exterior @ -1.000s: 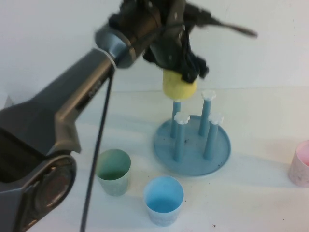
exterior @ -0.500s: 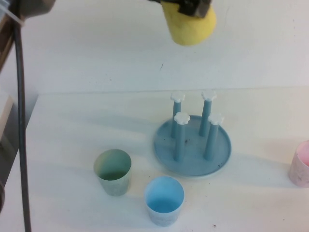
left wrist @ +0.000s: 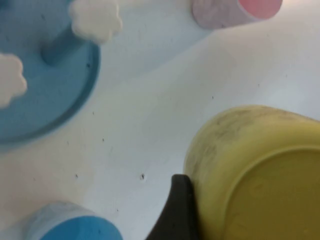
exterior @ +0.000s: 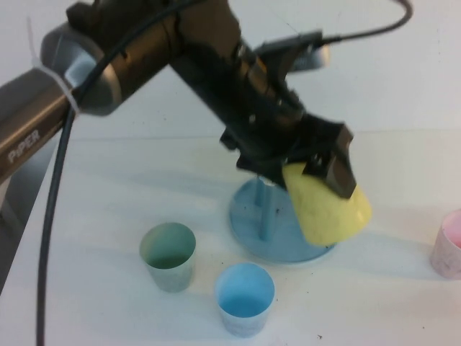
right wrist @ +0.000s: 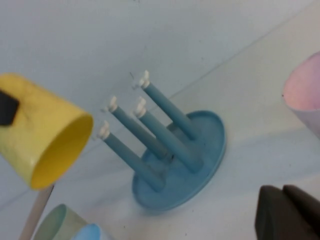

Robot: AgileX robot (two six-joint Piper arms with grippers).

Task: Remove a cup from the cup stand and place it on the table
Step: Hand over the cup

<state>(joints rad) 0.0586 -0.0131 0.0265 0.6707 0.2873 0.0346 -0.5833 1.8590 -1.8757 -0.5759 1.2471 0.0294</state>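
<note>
My left gripper [exterior: 325, 171] is shut on the yellow cup [exterior: 328, 210] and holds it tilted in the air, over the right front of the blue cup stand [exterior: 248, 222]. The cup hides part of the stand. In the left wrist view the cup [left wrist: 255, 170] fills the lower corner beside one dark finger [left wrist: 175, 210], above the white table [left wrist: 165, 100]. In the right wrist view the cup [right wrist: 45, 135] hangs beside the stand [right wrist: 175, 160], whose four pegs are bare. My right gripper [right wrist: 290, 210] is shut and empty, well above the table to the right of the stand.
A green cup [exterior: 168, 256] and a light blue cup [exterior: 245, 298] stand upright on the table [exterior: 108, 180] in front of the stand. A pink cup [exterior: 450, 245] stands at the right edge. The left arm reaches across over the stand.
The left gripper, which had lifted the yellow cup off its peg and high above the stand, has come forward. The cup is now tilted, over the stand's right front.
</note>
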